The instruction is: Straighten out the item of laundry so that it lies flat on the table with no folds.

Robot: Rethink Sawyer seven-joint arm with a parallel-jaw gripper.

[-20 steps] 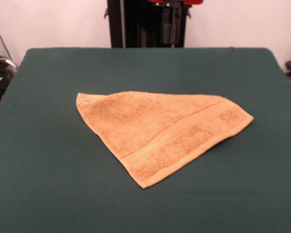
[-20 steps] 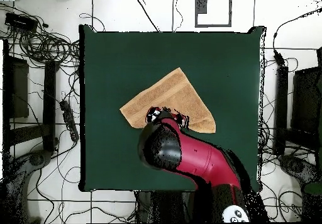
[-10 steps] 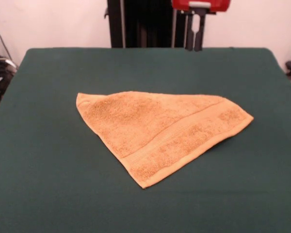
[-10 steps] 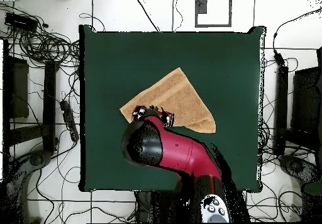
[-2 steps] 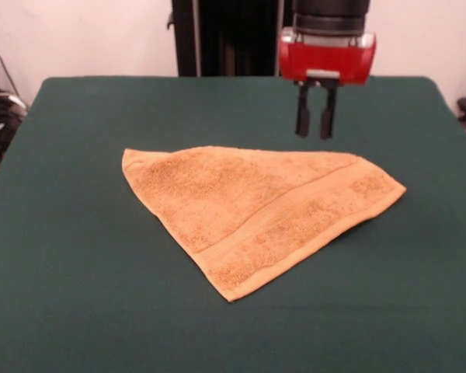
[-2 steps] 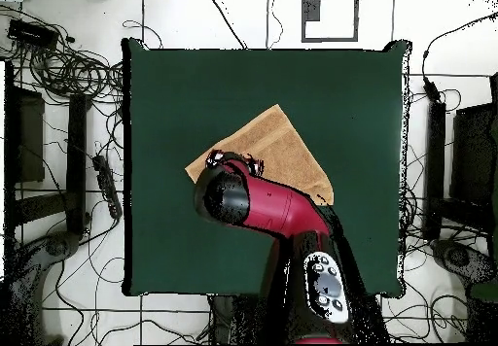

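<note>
One orange-tan terry-cloth towel (image 5: 260, 210), folded into a triangle, lies on the single dark green cloth-covered table (image 5: 78, 295), below the end effector. One red-and-black end effector (image 5: 314, 130) hangs above its far edge, fingers slightly parted, gripping nothing.
</note>
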